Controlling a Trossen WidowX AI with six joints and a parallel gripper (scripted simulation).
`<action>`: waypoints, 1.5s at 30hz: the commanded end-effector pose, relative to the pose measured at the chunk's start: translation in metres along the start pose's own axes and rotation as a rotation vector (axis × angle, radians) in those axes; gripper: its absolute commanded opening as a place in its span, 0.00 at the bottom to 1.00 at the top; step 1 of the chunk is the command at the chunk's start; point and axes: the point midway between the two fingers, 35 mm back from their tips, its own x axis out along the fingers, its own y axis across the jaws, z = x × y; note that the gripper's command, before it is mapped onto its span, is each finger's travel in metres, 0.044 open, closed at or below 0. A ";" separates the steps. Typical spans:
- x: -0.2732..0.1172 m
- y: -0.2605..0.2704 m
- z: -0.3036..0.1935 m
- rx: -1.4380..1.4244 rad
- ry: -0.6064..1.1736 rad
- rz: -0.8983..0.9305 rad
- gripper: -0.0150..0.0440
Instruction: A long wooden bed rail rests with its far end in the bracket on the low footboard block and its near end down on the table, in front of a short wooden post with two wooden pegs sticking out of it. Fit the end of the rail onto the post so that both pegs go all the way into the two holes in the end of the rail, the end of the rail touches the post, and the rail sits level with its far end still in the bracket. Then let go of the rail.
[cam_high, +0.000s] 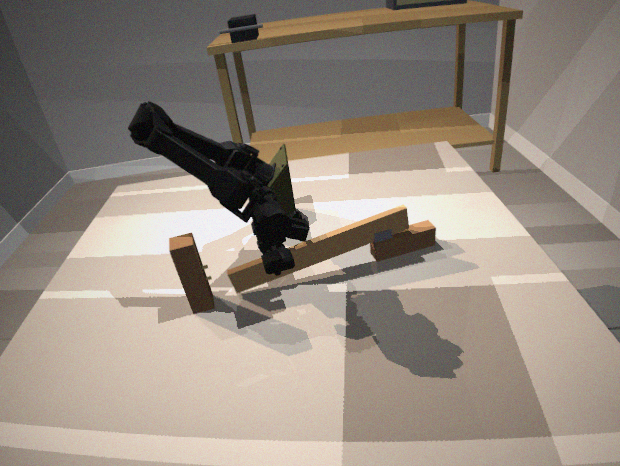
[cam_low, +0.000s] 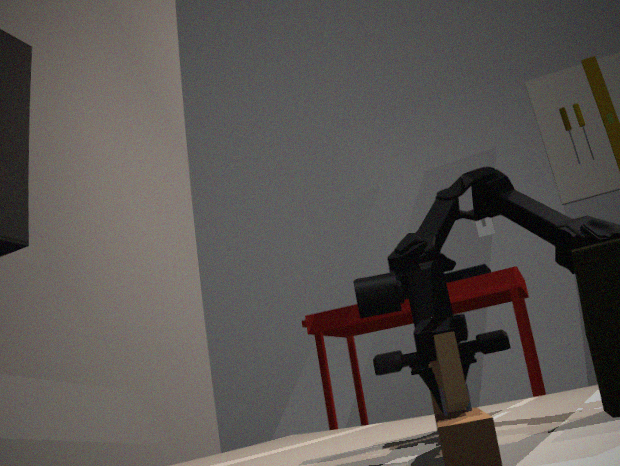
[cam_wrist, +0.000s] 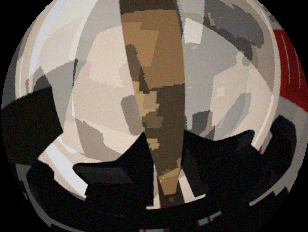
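The long wooden rail (cam_high: 345, 244) (cam_low: 451, 368) (cam_wrist: 155, 55) slopes, its near end low by the table and its far end high above the footboard block (cam_high: 406, 244) (cam_low: 468, 440), at the dark bracket (cam_high: 383, 235). Whether the near end touches the table cannot be told. The short post (cam_high: 191, 275) stands upright, left of the near end in the top view, with a gap between. Its two pegs (cam_high: 207, 272) stick out toward the rail. My gripper (cam_high: 278, 264) (cam_low: 453, 394) (cam_wrist: 158, 128) is shut on the rail near its low end, one finger on each side. The holes are hidden.
The arm's base stands beside a dark green panel (cam_high: 284, 185) behind the rail in the top view. A wooden workbench (cam_high: 350, 27) stands at the back, and a red table (cam_low: 481, 293) stands behind the arm in the exterior view.
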 end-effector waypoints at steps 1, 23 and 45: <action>-0.005 -0.003 0.002 -0.003 -0.007 -0.009 0.25; -0.016 -0.004 0.002 -0.003 -0.008 -0.010 0.25; -0.027 -0.004 0.002 -0.002 -0.008 -0.010 0.25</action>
